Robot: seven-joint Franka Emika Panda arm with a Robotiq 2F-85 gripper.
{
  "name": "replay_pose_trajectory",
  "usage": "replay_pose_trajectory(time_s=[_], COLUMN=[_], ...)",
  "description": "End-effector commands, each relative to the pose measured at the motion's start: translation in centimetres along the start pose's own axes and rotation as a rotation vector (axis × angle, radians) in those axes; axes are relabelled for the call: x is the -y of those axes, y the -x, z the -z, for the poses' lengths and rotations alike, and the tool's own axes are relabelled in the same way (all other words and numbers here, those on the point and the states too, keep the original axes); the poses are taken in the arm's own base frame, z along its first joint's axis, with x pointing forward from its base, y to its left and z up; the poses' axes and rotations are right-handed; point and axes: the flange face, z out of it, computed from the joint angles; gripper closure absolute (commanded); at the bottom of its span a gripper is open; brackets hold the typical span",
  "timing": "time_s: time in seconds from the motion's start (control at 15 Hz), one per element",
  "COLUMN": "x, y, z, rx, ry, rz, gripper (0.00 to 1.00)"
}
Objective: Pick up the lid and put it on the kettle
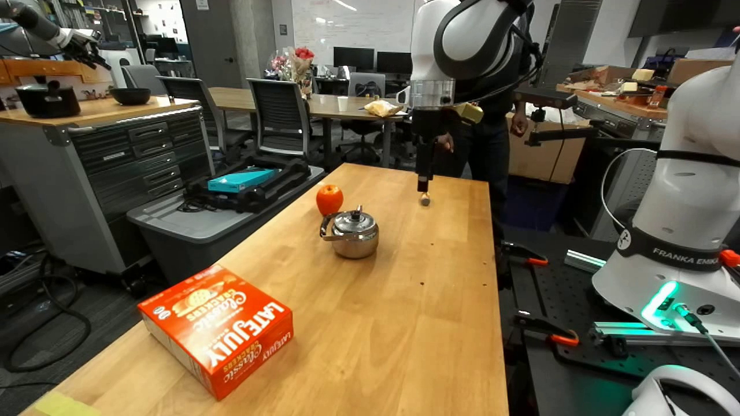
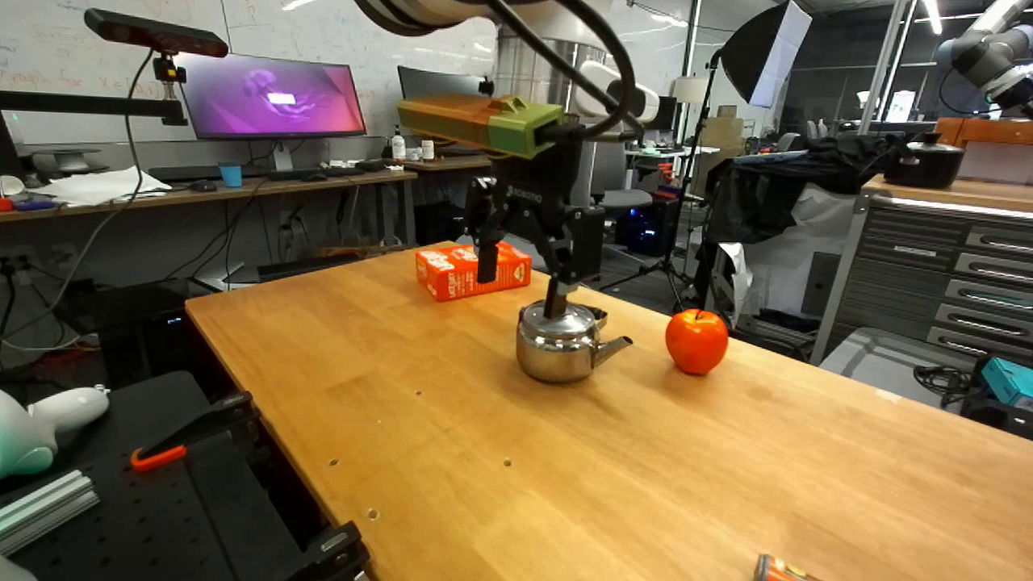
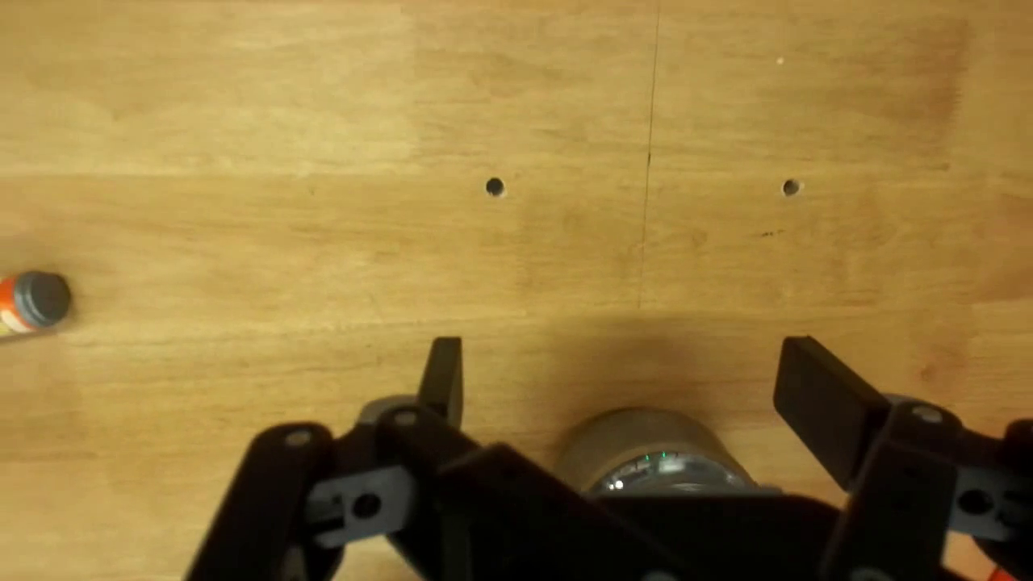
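Okay so the lid [image 1: 347,222] is on the kettle [image 1: 354,247], lying level across the top as far as I can make out, with its knob [image 1: 358,211] pointing straight up. It's a round disc, so its one real axis is the vertical through that knob. The kettle stands upright on the wooden table [image 1: 404,323], and with such a squat body its long line runs out along the spout [image 2: 615,349], which aims right and a bit upward in an exterior view, over to the apple's [image 2: 696,341] side. The gripper [image 1: 424,189] points down and hangs well apart from the kettle in an exterior view. Its fingers [image 3: 823,403] are spread wide, and the wrist view has a slice of the kettle peeking up between them at the bottom. In an exterior view a finger [image 2: 557,298] crosses in front of the lid. Further out there's a small orange cylinder with a grey end [image 3: 40,298] lying on the table, an orange-red cracker box [image 1: 217,323] lying flat, and somebody in dark clothes [image 1: 488,156] standing behind the arm [image 1: 425,34].
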Motion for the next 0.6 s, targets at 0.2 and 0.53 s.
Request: replay_pose_trajectory(time_s=[0.2, 0.53], x=[-0.2, -0.2], y=[0.9, 1.1], z=[0.3, 0.2], rx=[0.035, 0.039], ry=[-0.008, -0.009], rz=[-0.005, -0.005], gripper=[0.00, 0.00])
